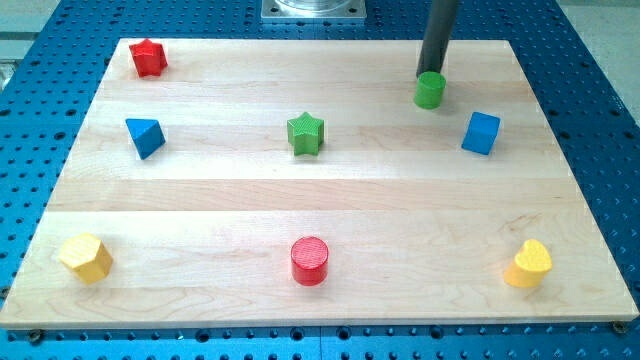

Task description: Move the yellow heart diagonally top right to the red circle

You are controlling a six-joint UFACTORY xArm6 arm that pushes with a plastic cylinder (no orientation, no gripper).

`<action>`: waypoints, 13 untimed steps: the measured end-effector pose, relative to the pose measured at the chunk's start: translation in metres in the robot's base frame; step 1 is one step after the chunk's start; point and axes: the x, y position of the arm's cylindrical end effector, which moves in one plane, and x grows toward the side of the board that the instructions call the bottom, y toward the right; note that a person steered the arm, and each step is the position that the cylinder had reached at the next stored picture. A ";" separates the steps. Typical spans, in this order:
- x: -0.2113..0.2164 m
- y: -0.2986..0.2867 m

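The yellow heart (528, 264) lies near the board's bottom right corner. The red circle (309, 260), a short cylinder, stands at the bottom middle, far to the heart's left. My tip (429, 74) is at the view's top right, touching or just behind the green cylinder (429, 90). The tip is far above the heart and well up and right of the red circle.
A blue cube (481, 132) sits right of the green cylinder. A green star (305, 133) is at centre, a blue triangular block (145, 136) at left, a red star (148, 57) at top left, a yellow hexagon (85, 257) at bottom left. The wooden board (320, 195) rests on a blue perforated table.
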 end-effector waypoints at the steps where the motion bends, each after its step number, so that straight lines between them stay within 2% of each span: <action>1: 0.056 0.000; 2: 0.059 -0.004; 4: 0.053 -0.082; 5: 0.055 -0.084; 6: 0.085 -0.079; 8: 0.090 -0.040; 9: 0.093 -0.050; 10: 0.157 -0.086; 11: 0.198 -0.071; 12: 0.201 -0.007; 13: 0.220 0.098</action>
